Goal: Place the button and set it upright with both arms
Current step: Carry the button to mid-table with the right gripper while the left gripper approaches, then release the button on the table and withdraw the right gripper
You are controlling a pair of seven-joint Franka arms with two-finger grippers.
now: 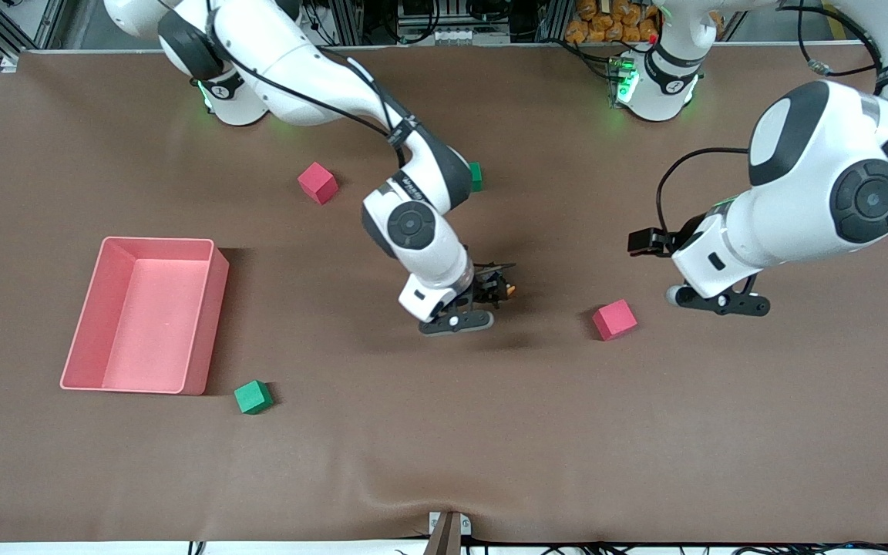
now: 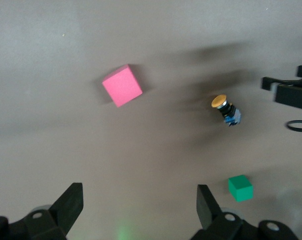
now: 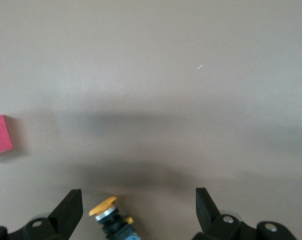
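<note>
The button lies tipped on its side on the brown table, orange cap and black-and-blue body showing. My right gripper is low over it and open. In the right wrist view the button lies between the spread fingers, close to one finger, and the right gripper holds nothing. My left gripper hangs open and empty over bare table toward the left arm's end. The left wrist view shows its gripper open, with the button and the right gripper farther off.
A red cube lies between the two grippers, nearer the front camera. Another red cube and a green cube lie nearer the bases. A pink bin and a second green cube sit toward the right arm's end.
</note>
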